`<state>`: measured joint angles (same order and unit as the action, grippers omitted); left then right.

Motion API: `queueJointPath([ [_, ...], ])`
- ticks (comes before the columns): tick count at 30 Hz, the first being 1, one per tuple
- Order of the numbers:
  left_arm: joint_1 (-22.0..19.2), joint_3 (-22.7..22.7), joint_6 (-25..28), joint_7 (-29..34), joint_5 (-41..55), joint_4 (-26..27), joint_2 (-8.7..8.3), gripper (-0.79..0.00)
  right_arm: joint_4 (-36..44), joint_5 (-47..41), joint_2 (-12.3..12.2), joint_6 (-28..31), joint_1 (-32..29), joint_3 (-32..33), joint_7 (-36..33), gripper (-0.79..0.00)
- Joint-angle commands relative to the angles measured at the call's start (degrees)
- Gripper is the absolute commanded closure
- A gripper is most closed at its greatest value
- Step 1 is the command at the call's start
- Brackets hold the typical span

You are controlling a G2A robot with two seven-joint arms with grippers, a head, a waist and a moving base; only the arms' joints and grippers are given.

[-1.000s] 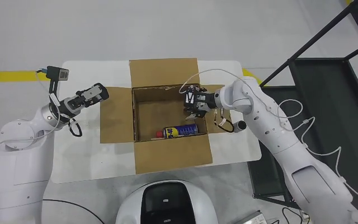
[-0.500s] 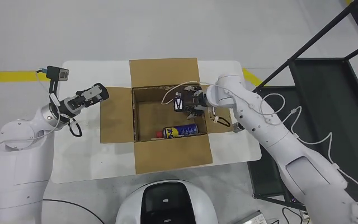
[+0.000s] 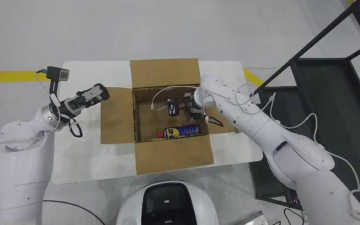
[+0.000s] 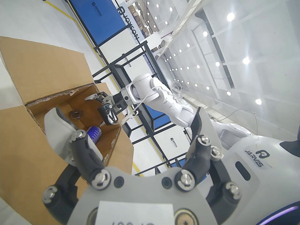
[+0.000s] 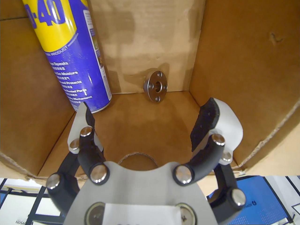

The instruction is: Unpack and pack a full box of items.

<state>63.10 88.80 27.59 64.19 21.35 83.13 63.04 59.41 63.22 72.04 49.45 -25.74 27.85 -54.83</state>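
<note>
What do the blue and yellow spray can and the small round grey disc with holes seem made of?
Blue and yellow spray can: probably printed metal, glossy, with a bright silver rim. Small round grey disc: likely machined metal, judging by its dull sheen and clean drilled holes.

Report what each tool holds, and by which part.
Nothing is held. The right tool is open over the box, clear of the can; the left tool is open beside the box.
</note>
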Motion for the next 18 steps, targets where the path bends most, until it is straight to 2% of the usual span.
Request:
queueJointPath([
  [1, 0.0, 0.0, 0.0, 0.0, 0.0, 0.0, 0.00, -0.785, -1.2, 0.1, 0.7, -0.2, 0.7, -1.1, -0.2, -0.785],
  [3, 0.0, 0.0, 0.0, 0.0, 0.0, 0.0, 0.00, -0.785, -2.5, 0.4, 1.5, -0.3, 1.2, -2.2, -0.3, -0.785],
  [5, 0.0, 0.0, 0.0, 0.0, 0.0, 0.0, 0.00, -0.785, -3.8, 0.8, 2.4, -0.5, 1.7, -3.5, -0.5, -0.751],
  [12, 0.0, 0.0, 0.0, 0.0, 0.0, 0.0, 0.00, -0.785, -9.4, 1.4, 5.6, -2.5, 2.6, -6.3, -0.3, -0.585],
  [18, 0.0, 0.0, 0.0, 0.0, 0.0, 0.0, 0.00, -0.785, -14.0, 2.1, 8.3, -3.5, 3.2, -8.0, 1.2, -0.653],
])
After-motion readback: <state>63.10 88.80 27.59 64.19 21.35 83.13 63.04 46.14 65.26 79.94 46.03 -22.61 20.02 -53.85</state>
